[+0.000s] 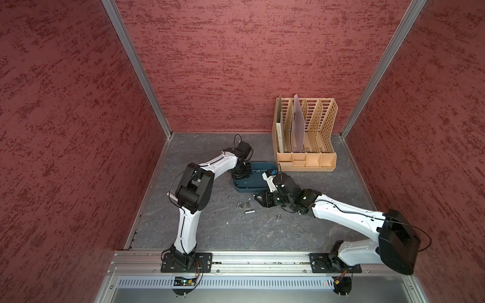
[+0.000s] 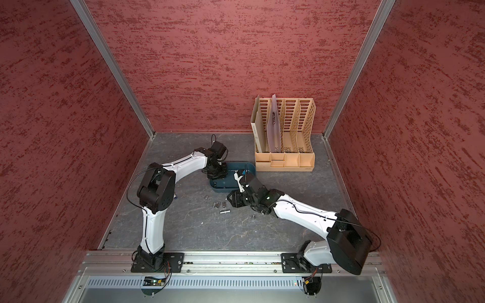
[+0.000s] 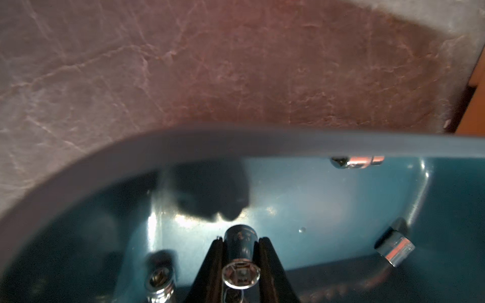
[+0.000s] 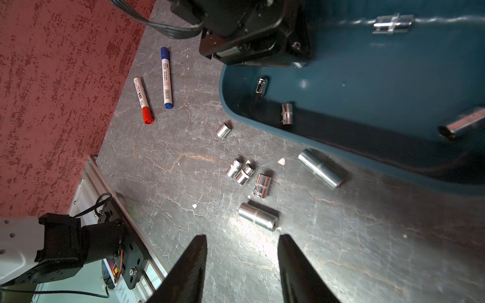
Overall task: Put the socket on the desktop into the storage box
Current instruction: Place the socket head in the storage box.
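Top views, left gripper: we are seeing the left gripper [image 1: 240,174] hanging over the left end of the storage box [image 1: 252,182], just left of the frame's centre; its jaws are hidden from here.
Top views, right gripper: the right gripper [image 1: 256,198] is hovering just below the box's lower edge, with its fingertips pointing left.
Top views, loose sockets: in both top views we are finding the loose sockets [image 1: 243,205] lying on the desktop [image 1: 210,230] below the box.
Top views, file rack: the file rack [image 1: 305,136] is standing to the upper right of the box, right up against it.
Left wrist view, grip: the left gripper [image 3: 241,240] is clenching a socket [image 3: 241,262], with both fingers pressing its sides.
Left wrist view, socket's place: it is hanging inside the box's rim, over the teal floor; we cannot tell whether it is touching.
Left wrist view, box contents: three other chrome pieces [image 3: 396,248] are lying on the floor.
Right wrist view, grip: the right gripper [image 4: 241,244] is standing with its jaws apart, empty, above bare desktop.
Right wrist view, sockets: six are lying ahead of the fingertips, outside the box.
Right wrist view, markers: a red marker [image 4: 143,99] and a blue marker [image 4: 166,78] are lying side by side near the red wall [image 4: 39,105].
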You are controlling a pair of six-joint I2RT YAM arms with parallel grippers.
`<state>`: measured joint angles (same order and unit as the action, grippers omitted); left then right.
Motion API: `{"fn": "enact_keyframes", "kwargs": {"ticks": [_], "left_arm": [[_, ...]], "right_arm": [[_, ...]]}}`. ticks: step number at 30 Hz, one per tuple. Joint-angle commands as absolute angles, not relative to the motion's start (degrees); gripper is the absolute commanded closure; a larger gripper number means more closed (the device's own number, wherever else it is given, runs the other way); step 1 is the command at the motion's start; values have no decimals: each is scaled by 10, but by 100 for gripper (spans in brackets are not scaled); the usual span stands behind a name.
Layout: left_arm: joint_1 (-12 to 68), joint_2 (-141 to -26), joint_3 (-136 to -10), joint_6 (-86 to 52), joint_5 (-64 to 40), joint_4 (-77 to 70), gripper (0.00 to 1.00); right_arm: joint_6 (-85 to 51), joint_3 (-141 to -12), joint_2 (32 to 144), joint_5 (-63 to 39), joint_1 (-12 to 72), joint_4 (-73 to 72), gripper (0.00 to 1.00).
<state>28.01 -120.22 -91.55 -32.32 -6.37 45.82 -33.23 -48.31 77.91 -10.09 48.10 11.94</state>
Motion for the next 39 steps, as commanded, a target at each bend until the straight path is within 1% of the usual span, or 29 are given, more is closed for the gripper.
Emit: {"fn": "enact_keyframes", "kwargs": {"ticks": [1, 6, 9, 10, 11, 12, 17, 26, 33, 39], "left_arm": [[277, -1214, -935, -311, -65, 468, 79], [277, -1215, -934, -313, -63, 468, 71], [277, -1212, -935, -314, -64, 470, 64], [277, -1211, -935, -313, -64, 470, 58], [277, -1210, -936, -313, -64, 471, 55], [276, -1208, -936, -313, -64, 471, 53], [276, -1193, -936, -313, -65, 472, 51], [278, -1140, -912, -313, -68, 460, 42], [279, -1085, -867, -314, -101, 437, 41], [282, -1010, -795, -324, -130, 406, 39]], "right_arm": [[-335, -489, 768, -91, 476, 121, 51], [-337, -483, 761, -88, 475, 122, 51], [-338, -482, 757, -87, 475, 122, 51], [-338, -481, 756, -87, 475, 123, 51], [-338, -481, 755, -87, 475, 123, 51], [-338, -479, 753, -87, 475, 123, 51], [-339, -479, 746, -84, 475, 127, 51], [-349, -477, 733, -81, 475, 139, 51], [-363, -482, 717, -71, 475, 164, 50], [-380, -492, 707, -58, 475, 207, 50]]}}
